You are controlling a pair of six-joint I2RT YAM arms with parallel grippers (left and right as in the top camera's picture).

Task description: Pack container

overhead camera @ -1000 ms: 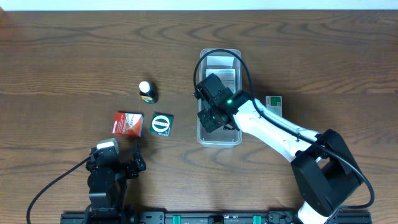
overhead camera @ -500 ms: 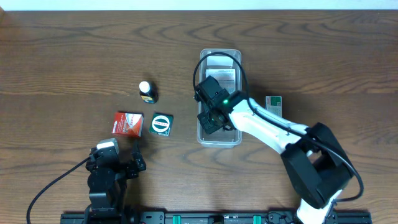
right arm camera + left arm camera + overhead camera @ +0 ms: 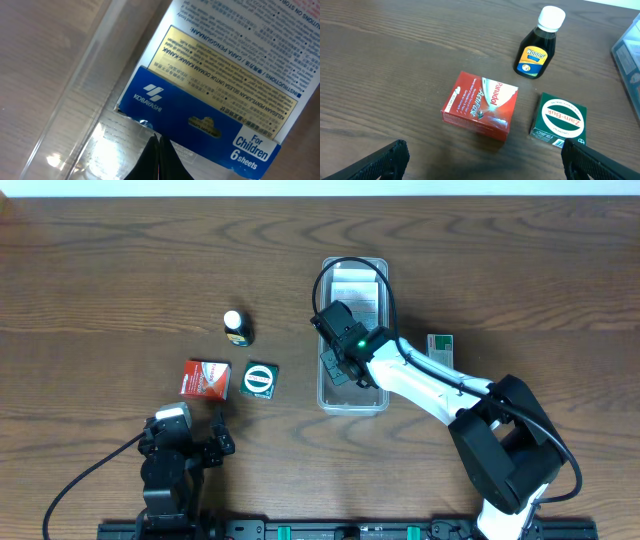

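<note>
Container (image 3: 352,408) partly beneath right arm (image 3: 425,382)

The container (image 3: 354,262) is a long, thin, see-through plastic box with round corners and a rim. It sits flat with its top open. The right gripper (image 3: 157,144) fingers are down inside it, close to one long wall. A blue and white packet (image 3: 210,100) lies on its floor, just past the fingertips.

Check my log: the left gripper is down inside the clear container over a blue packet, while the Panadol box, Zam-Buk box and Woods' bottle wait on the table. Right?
Not quite: the right gripper is down inside the container, per the overhead view. The rest holds: blue packet, Panadol box, Zam-Buk box, Woods' bottle on the table.
</note>
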